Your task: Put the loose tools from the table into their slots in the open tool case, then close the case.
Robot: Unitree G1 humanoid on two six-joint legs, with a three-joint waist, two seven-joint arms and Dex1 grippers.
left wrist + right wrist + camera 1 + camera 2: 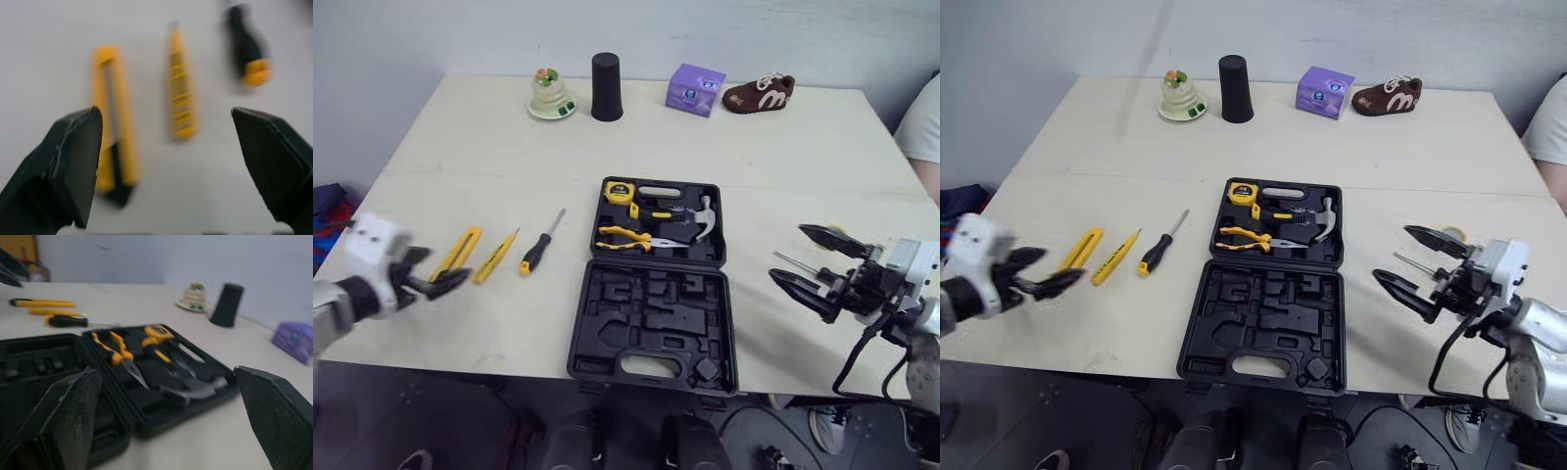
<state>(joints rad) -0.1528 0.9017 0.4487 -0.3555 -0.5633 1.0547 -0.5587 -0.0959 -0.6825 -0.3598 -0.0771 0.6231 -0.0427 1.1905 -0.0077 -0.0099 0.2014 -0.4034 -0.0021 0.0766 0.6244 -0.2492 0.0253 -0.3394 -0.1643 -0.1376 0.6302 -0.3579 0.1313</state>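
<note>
Bench (460,147) from the head views: utility knife (458,252), slim cutter (496,255) and screwdriver (537,250) lie left of the open tool case (651,323); left hand (448,264) and right hand (786,253) gape wide, both empty. Left wrist view looks down on the utility knife, probably light, stiff and slick, best pinched across mid-body. Right wrist view faces the tool case.

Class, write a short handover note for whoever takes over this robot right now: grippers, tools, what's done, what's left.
Left gripper open, empty, near the wide yellow knife.
Right gripper open, empty, right of the open tool case.
Tape measure, pliers, hammer already in the case.
Loose left of it: that knife, slim yellow knife, screwdriver; a thin tool lies by the right gripper.
Left: slot those, close the case.
</note>
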